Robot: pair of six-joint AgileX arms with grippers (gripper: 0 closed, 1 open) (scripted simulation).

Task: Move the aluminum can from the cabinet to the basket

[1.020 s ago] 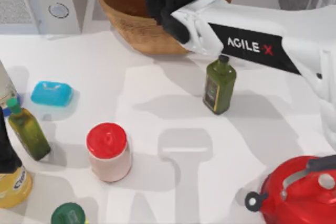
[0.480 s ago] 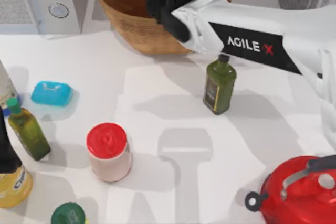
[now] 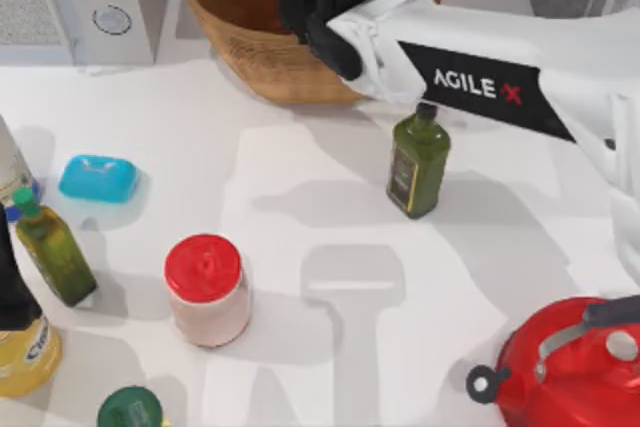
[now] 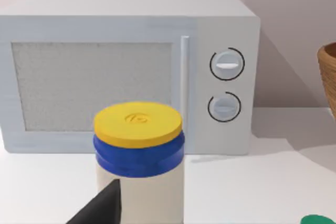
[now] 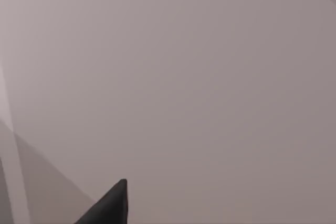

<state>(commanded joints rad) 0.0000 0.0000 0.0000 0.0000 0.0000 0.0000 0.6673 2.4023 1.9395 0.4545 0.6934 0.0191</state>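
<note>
Right arm [image 3: 470,82] over the basket [image 3: 250,42] as before; fingers' opening and hold indiscernible.

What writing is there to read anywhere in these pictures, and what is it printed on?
"AGILE X": white letters with a red X, on the black panel of the right arm.
Olive oil bottle: its label is too small to read.
Yellow bottle at the table's left edge: blue letters, cut off, unreadable.
</note>
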